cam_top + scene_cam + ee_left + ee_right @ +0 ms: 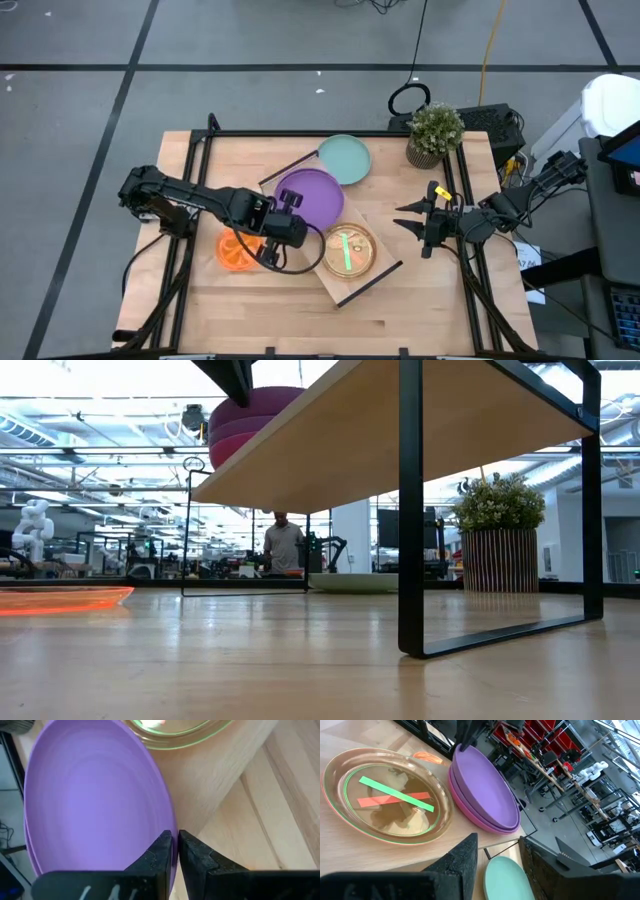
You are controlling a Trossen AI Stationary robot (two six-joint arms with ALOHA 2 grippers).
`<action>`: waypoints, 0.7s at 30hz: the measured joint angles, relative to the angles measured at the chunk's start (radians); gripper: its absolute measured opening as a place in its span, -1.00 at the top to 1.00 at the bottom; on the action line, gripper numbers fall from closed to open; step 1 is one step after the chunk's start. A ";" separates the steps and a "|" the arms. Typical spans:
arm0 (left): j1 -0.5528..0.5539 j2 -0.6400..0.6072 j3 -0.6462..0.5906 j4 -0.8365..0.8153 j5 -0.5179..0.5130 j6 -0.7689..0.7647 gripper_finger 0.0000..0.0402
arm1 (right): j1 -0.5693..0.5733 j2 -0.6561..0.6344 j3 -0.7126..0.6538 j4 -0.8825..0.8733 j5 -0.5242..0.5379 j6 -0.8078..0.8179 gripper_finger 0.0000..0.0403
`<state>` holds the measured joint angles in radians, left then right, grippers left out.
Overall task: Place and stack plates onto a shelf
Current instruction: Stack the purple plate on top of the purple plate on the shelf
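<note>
Left end effector [174, 851] pinched on purple plate [312, 196] rim, top of stack on shelf [372, 276]. Translucent plates [347, 250] also on shelf. Teal plate [345, 159] and orange plate [236, 250] not yet shelved, on tabletop [250, 310]. Roughly halfway. Right end effector [414, 222] partly open, empty, beside shelf.

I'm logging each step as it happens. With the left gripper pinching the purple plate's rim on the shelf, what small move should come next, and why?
Probably open the left gripper and back away. Its fingers are shut on the rim of the purple plate, which already sits on a magenta plate on the shelf, beside the translucent plates. The right gripper waits open near the shelf's end.
</note>
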<state>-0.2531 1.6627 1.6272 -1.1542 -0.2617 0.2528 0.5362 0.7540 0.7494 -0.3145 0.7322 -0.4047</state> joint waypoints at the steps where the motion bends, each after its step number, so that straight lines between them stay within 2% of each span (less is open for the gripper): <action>1: 0.000 0.000 0.000 -0.001 0.000 -0.003 0.79 | 0.000 0.000 0.000 0.000 0.000 0.000 0.37; 14: -0.001 -0.003 0.000 0.041 -0.024 -0.145 0.77 | -0.001 0.000 0.000 -0.002 0.001 0.039 0.37; 21: -0.021 -0.035 -0.002 0.028 -0.027 -0.263 0.77 | -0.070 0.020 -0.033 0.015 0.001 0.045 0.37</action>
<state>-0.2738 1.6281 1.6249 -1.1263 -0.2889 -0.0106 0.4662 0.7740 0.7168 -0.2993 0.7328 -0.3593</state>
